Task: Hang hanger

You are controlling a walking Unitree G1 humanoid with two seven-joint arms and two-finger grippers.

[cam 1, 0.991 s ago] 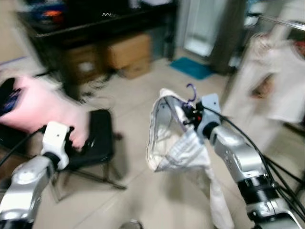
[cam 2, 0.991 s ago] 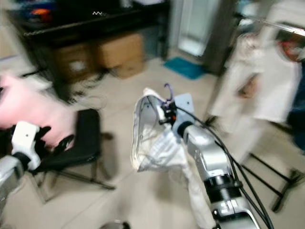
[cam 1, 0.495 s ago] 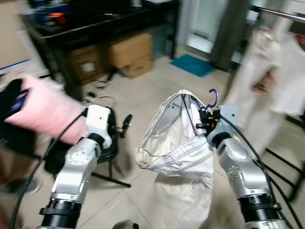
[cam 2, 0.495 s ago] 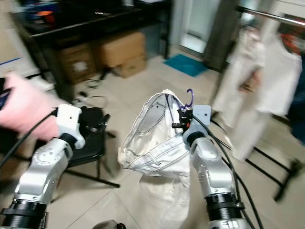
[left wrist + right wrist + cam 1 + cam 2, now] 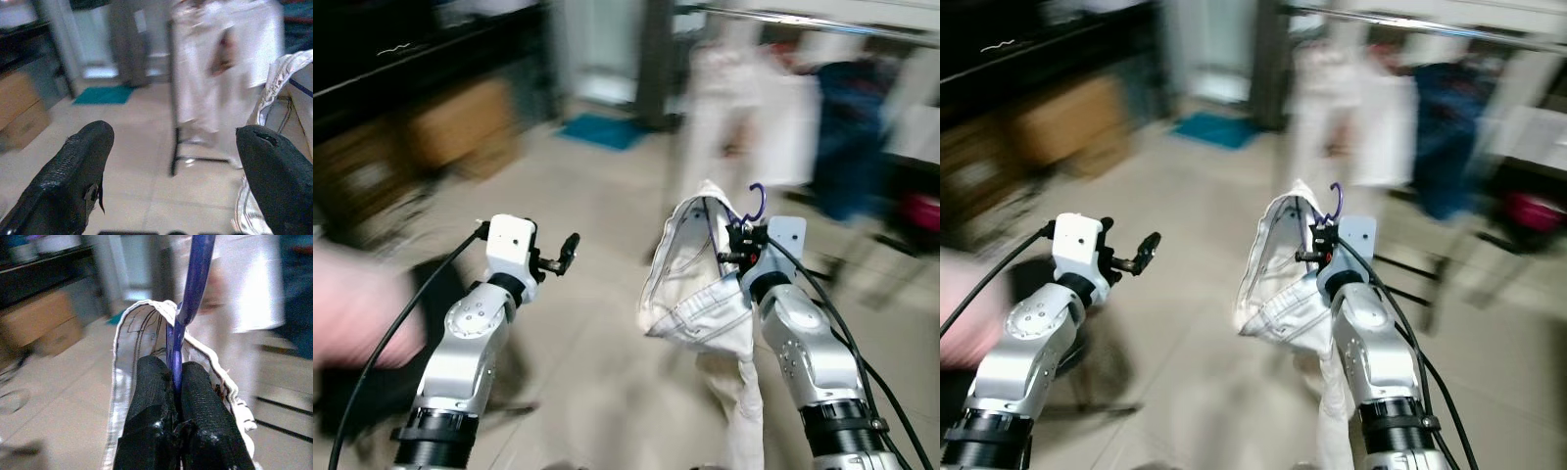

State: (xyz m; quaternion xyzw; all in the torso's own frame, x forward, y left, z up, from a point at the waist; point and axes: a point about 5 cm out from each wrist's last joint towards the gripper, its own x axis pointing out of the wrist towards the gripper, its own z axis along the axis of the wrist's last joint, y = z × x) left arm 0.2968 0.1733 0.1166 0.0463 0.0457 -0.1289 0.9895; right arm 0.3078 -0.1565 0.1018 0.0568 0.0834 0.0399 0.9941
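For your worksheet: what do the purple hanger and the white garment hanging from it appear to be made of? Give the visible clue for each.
Hanger: probably plastic, or plastic-coated; uniform purple with a smooth, slightly glossy stem, pinched by the right gripper.
White garment: looks like woven cotton, possibly denim; matte, stitched seams and a stiff waistband that holds its shape.

The left gripper is reaching forward at chest height, fingers spread wide with nothing between them. The right gripper is pinching its fingers tight, arm raised.

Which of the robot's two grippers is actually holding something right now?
The right gripper: its fingers are pinched on the purple hanger carrying white trousers. The left gripper is open and empty.
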